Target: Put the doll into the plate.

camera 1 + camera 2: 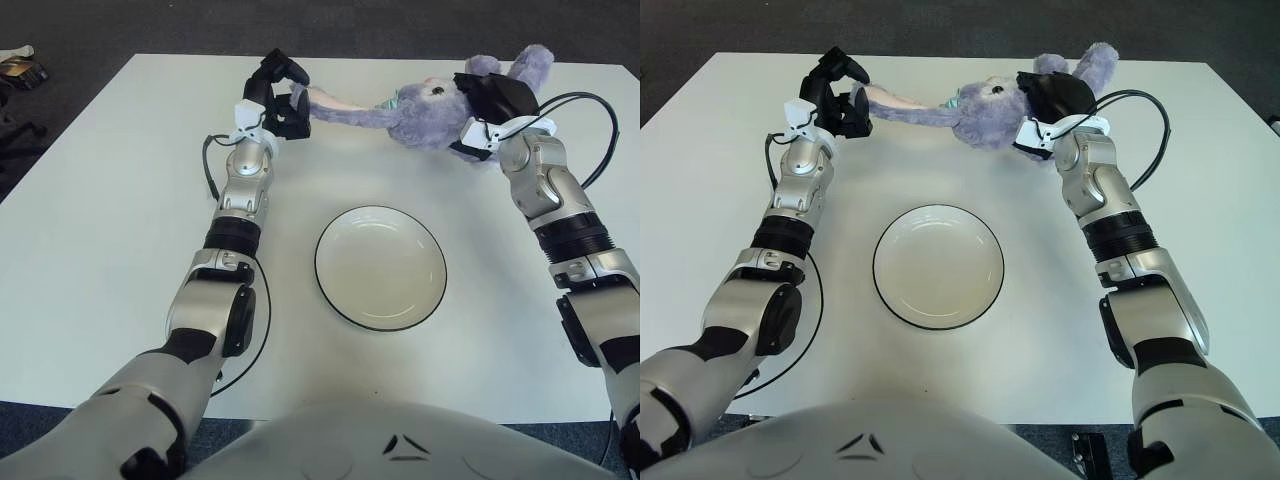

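A purple plush doll is stretching across the far half of the white table, well beyond the plate and not touching it. The left hand is curling its dark fingers around the tip of the doll's long pink-lined ear, at the doll's left end. The right hand is gripping the doll's body on the other side, its black fingers wrapping over the plush so that part of the toy is hiding behind them. Between the two hands the doll is lying roughly level, its face turning towards the camera; whether its underside is resting on the table or hanging just above it is hard to judge from these views.

The plate is sitting near the middle of the table, between the two forearms and nearer the robot than the doll. It is a round white dish with a thin dark rim, and it is holding nothing; only its bare pale inside is showing.
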